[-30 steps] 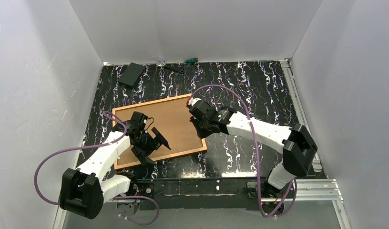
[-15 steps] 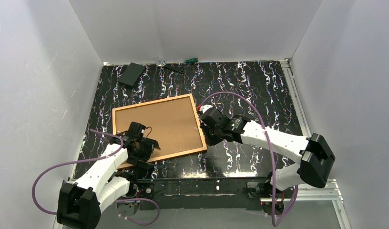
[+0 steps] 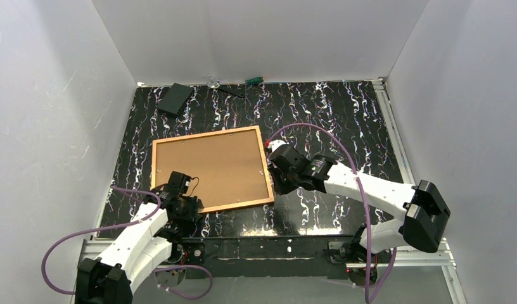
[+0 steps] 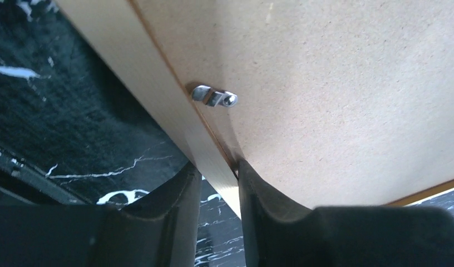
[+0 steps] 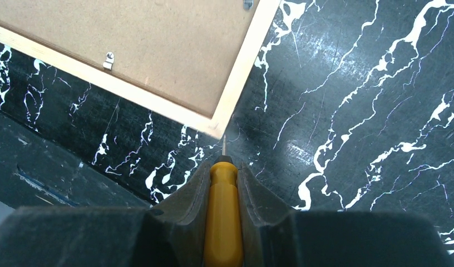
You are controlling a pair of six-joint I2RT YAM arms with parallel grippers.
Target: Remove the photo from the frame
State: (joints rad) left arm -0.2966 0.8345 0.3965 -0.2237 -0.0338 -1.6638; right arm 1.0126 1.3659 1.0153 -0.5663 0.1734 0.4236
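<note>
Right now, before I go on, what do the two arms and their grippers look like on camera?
The left arm and right arm have white shells on their links and chunky black joint housings. A purple cable loops loosely off each arm. The left gripper and right gripper each have two matte black, angular, tapering fingers. No markings are legible.

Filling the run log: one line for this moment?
left gripper: clamps frame rail | right gripper: holds screwdriver, tip near frame corner | photo: in frame, board-side up
</note>
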